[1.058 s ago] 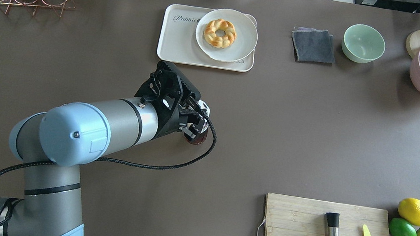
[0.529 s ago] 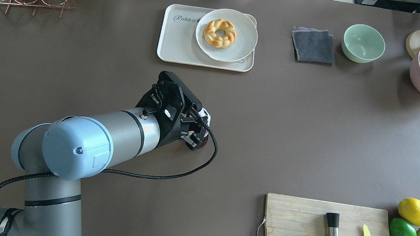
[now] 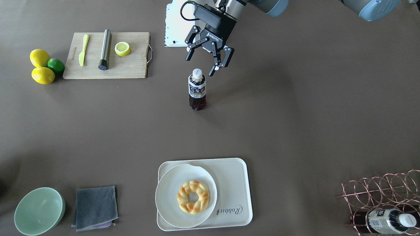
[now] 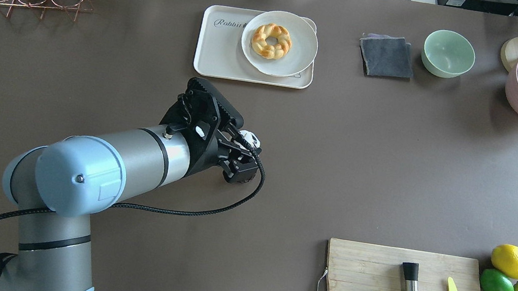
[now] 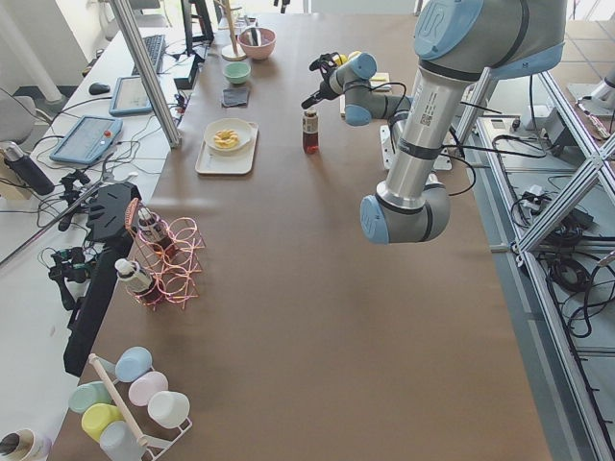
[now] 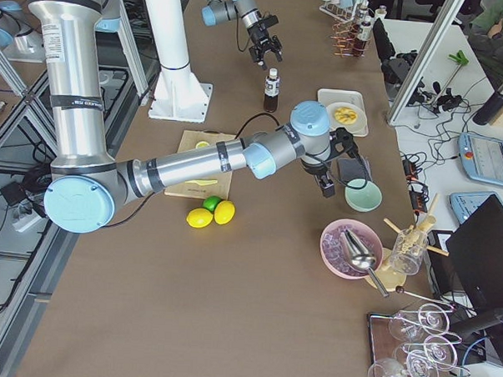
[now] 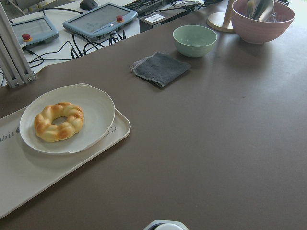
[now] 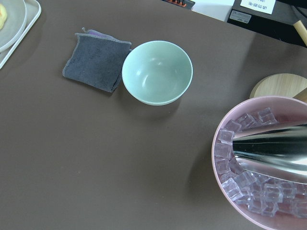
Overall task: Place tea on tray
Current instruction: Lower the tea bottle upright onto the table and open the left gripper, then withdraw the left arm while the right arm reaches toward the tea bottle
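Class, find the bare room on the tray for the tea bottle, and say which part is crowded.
Free: on the tray, the strip between its Rabbit-script end rim and the plate. Crowded: the other end, covered by the plate holding the doughnut.

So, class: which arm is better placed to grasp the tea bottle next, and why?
Left. The left gripper is open close by the cap of the tea. The right gripper hangs far off, near the green bowl.
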Controlling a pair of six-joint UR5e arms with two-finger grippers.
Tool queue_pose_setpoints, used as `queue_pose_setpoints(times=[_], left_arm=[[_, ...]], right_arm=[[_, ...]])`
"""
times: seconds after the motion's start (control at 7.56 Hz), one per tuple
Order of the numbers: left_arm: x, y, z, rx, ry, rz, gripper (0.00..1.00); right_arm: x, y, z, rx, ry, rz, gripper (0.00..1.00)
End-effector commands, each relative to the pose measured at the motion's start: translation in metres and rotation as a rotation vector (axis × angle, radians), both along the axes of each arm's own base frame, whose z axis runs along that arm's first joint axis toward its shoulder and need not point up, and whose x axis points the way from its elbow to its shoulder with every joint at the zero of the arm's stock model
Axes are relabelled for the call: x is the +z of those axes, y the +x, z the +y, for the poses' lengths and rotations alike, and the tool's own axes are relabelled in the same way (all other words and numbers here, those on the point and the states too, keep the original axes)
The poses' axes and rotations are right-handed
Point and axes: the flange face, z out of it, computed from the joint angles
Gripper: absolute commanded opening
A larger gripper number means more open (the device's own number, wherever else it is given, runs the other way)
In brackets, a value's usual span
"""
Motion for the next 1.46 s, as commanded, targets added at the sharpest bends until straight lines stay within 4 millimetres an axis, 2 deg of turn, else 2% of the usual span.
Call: queue_pose_setpoints(times=[0.0, 0.13, 0.26, 0.4, 0.53, 0.66, 0.79, 0.93, 1.06, 1.19, 1.32], left_arm=[[0.035, -0.056, -0.030, -0.047, -0.028, -0.031, 0.97], [0.074, -0.098, -0.062, -0.020, -0.092, -0.075, 0.97], [0.113, -0.149, -0.093, 0.012, -0.201, -0.091, 0.97], [0.158, -0.210, -0.119, 0.052, -0.353, -0.085, 0.98], [0.209, -0.295, -0.132, 0.045, -0.469, -0.077, 0.98], [0.252, -0.350, -0.127, -0.013, -0.516, -0.107, 1.00], [0.322, -0.382, -0.106, -0.015, -0.568, -0.208, 1.00], [0.381, -0.416, -0.106, -0.032, -0.602, -0.286, 1.00], [0.428, -0.442, -0.106, -0.033, -0.623, -0.343, 1.00], [0.454, -0.464, -0.098, -0.045, -0.638, -0.369, 1.00], [0.471, -0.474, -0.089, -0.049, -0.653, -0.382, 1.00]], right_arm=[[-0.014, -0.019, -0.007, -0.022, 0.010, -0.009, 1.00], [-0.024, -0.029, -0.011, -0.032, 0.021, -0.015, 1.00], [-0.033, -0.043, -0.010, -0.039, 0.017, -0.029, 1.00], [-0.055, -0.060, -0.014, -0.045, 0.044, -0.052, 1.00], [-0.076, -0.090, -0.008, -0.069, 0.104, -0.096, 1.00], [-0.101, -0.119, -0.003, -0.079, 0.166, -0.149, 1.00], [-0.130, -0.152, 0.003, -0.097, 0.204, -0.213, 1.00], [-0.158, -0.191, 0.010, -0.105, 0.248, -0.246, 1.00], [-0.192, -0.237, 0.022, -0.110, 0.289, -0.271, 1.00], [-0.224, -0.286, 0.040, -0.090, 0.320, -0.291, 1.00], [-0.254, -0.327, 0.070, -0.085, 0.360, -0.324, 1.00]])
